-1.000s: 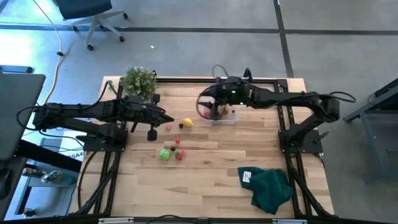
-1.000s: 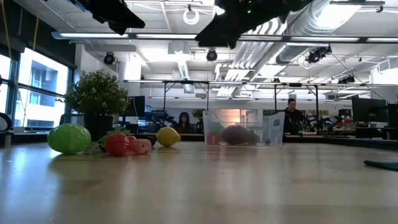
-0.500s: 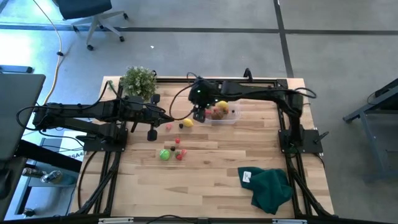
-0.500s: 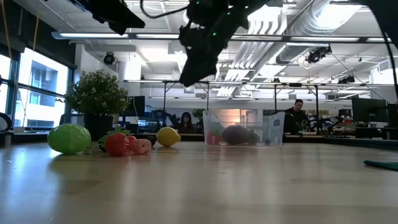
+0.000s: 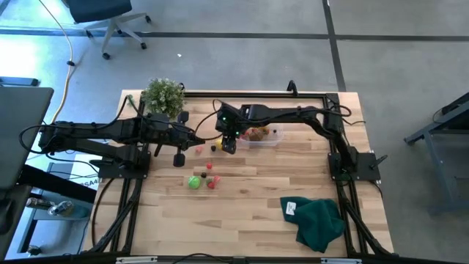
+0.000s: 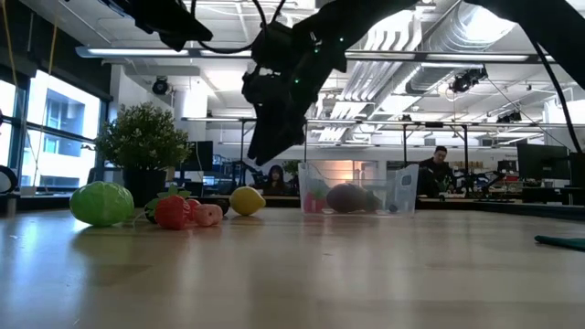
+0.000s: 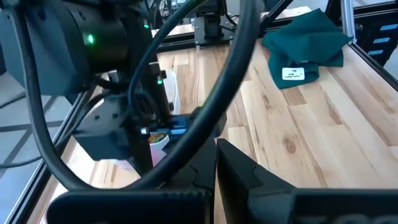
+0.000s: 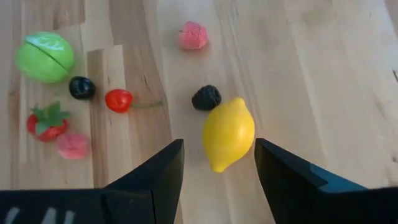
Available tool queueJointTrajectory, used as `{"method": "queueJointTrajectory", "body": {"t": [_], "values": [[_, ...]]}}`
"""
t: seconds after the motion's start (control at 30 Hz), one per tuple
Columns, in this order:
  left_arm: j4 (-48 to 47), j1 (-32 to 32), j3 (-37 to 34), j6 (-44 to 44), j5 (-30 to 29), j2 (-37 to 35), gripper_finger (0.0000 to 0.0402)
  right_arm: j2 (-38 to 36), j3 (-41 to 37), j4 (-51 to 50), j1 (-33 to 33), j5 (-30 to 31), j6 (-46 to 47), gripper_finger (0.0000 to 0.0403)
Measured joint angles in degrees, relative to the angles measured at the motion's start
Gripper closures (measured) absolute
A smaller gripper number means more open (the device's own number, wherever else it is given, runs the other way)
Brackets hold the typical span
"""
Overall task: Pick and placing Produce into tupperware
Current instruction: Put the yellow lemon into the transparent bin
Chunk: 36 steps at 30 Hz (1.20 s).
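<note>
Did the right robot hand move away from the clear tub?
Yes. The right gripper was over the tub a second ago; it now hangs above the lemon, on the tub's plant side.

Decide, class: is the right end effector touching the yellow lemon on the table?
Apart. In the right wrist view the right end effector is open, its fingers either side of the lemon, with bare wood visible between each finger and the fruit.

Pale planked wood table (image 5: 249,198) – smooth, matt; clear glossy plastic tupperware (image 6: 358,189); soft dark-green cloth (image 5: 319,220).
</note>
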Motion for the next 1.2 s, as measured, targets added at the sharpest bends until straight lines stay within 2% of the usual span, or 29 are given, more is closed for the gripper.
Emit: {"method": "queueJointTrajectory", "body": {"t": [0.53,1.2], "values": [[0.04,0.04,-0.02,0.02,-0.02,-0.01,0.0396,2.77,-0.02,4.25,-0.02,3.05,3.85,0.0147],[0.06,0.04,-0.02,0.02,-0.04,-0.01,0.0396,5.85,-0.11,5.04,1.05,4.61,0.38,0.0146]]}}
